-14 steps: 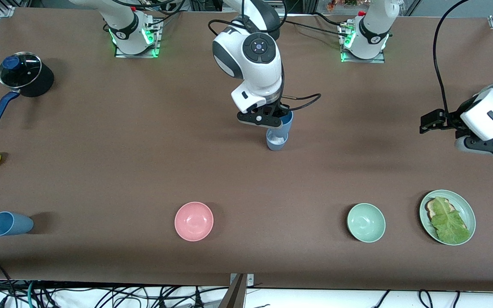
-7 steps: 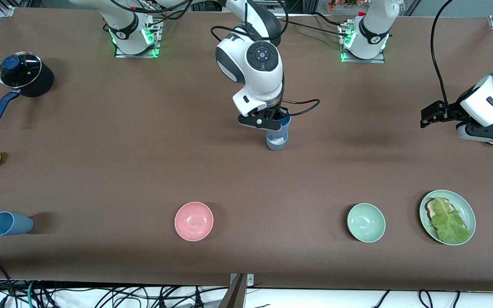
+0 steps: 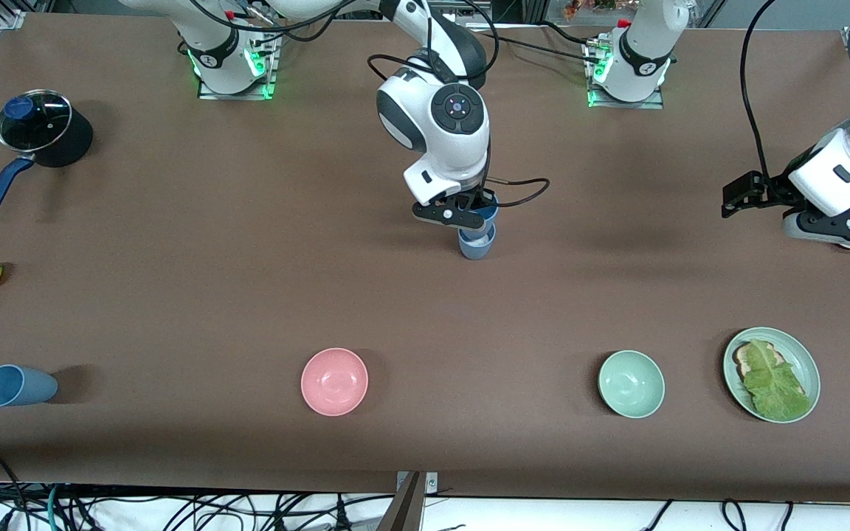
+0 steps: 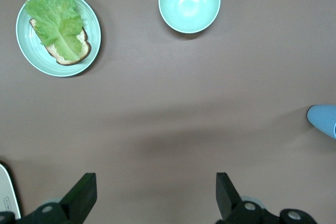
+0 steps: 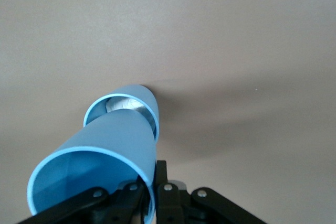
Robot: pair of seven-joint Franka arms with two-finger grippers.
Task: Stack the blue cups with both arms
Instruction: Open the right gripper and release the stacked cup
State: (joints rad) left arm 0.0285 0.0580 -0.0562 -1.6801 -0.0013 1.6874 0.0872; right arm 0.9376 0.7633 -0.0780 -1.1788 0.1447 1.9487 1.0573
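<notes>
Mid-table, mid-blue cup (image 3: pixel 485 212) clamped at rim by right gripper (image 3: pixel 462 214), base lowered into mouth of greyer cup (image 3: pixel 476 245) (whitish inside). Left gripper (image 3: pixel 741 198) held waiting over table's left-arm end, fingers apart, nothing gripped.

A high front camera faces both arm bases across the table (image 3: pixel 174 243) — each wrist camera looks steeply down, close — all three share its brown top.
</notes>
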